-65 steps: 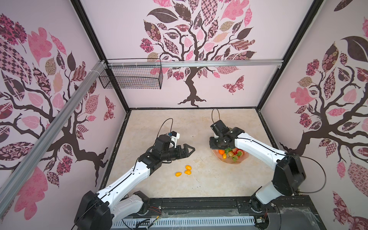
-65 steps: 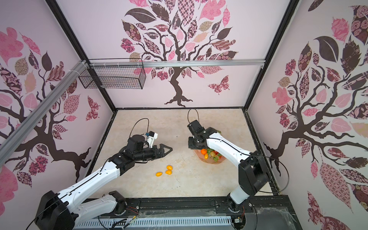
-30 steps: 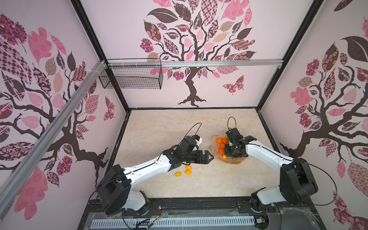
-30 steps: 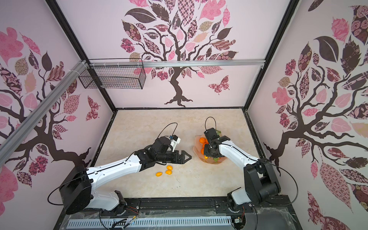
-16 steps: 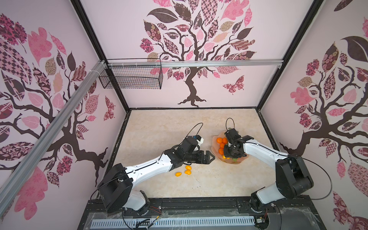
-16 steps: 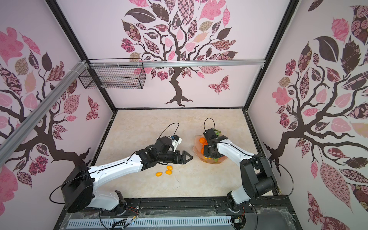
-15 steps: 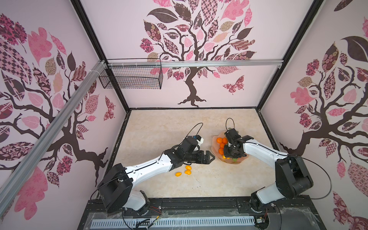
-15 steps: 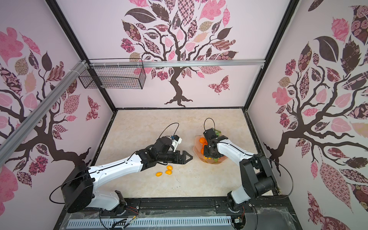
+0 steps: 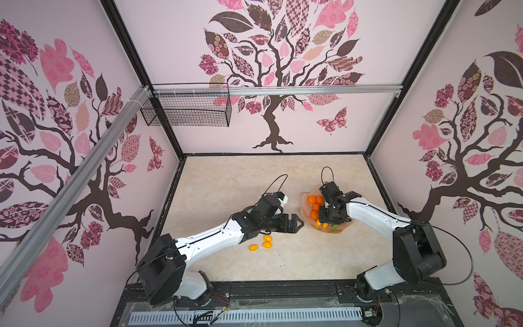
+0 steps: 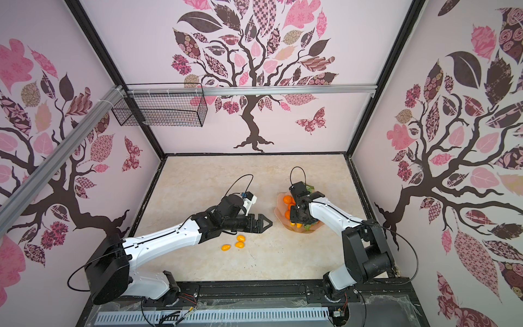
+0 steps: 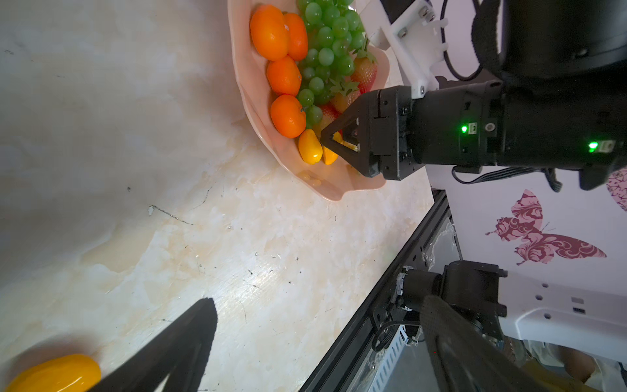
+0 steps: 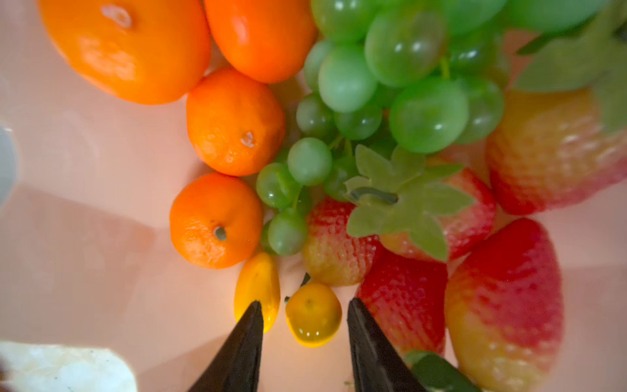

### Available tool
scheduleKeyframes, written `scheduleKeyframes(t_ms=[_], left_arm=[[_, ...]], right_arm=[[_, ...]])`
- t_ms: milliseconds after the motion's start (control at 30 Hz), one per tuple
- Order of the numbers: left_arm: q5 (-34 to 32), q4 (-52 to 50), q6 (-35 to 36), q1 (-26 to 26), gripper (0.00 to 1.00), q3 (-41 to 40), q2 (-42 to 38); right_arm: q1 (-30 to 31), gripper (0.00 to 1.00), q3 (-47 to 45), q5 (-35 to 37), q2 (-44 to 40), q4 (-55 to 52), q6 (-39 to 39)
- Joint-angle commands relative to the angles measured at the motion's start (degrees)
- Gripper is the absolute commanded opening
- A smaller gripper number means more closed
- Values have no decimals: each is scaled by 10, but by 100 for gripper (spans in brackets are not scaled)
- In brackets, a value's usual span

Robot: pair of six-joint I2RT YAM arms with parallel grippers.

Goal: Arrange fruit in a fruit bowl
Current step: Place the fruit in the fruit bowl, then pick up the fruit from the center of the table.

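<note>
left gripper (image 9: 297,223) hovers empty, jaws spread wide, with three yellow ovals (image 9: 267,245) on the table (image 9: 226,184) just behind its tips; just ahead, the fruit bowl (image 9: 304,204), where the right gripper (image 12: 304,301) stands half-parted around a small oval (image 12: 314,319), not touching

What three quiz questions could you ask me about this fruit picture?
1. How many yellow ovals lie on the table, outside the bowl?
2. True or false: the grapes lie on the table.
3. What sits between the right fingers? A) strawberry B) small yellow fruit C) tangerine

Key: 1. three; 2. false, they are in the bowl; 3. B.
</note>
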Motion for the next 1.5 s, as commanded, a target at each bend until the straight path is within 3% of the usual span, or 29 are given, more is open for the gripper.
scheduleKeyframes(t_ms=[0, 167, 500, 1000, 1233, 1467], left_arm=[[-23, -15, 14, 9, 98, 21, -33], [-29, -29, 12, 36, 98, 0, -73], [-44, -78, -7, 96, 98, -75, -185], [2, -174, -78, 217, 98, -210, -391], [64, -199, -95, 296, 98, -252, -454], [103, -204, -96, 350, 98, -262, -468]], right_arm=[[2, 45, 28, -10, -49, -12, -14], [27, 45, 36, -38, -75, 6, -17], [151, 45, 64, -42, -63, 48, 5], [344, 45, 141, -54, 88, 66, -24], [372, 45, 168, -70, 150, 64, -44], [374, 45, 200, -64, 207, 44, -58]])
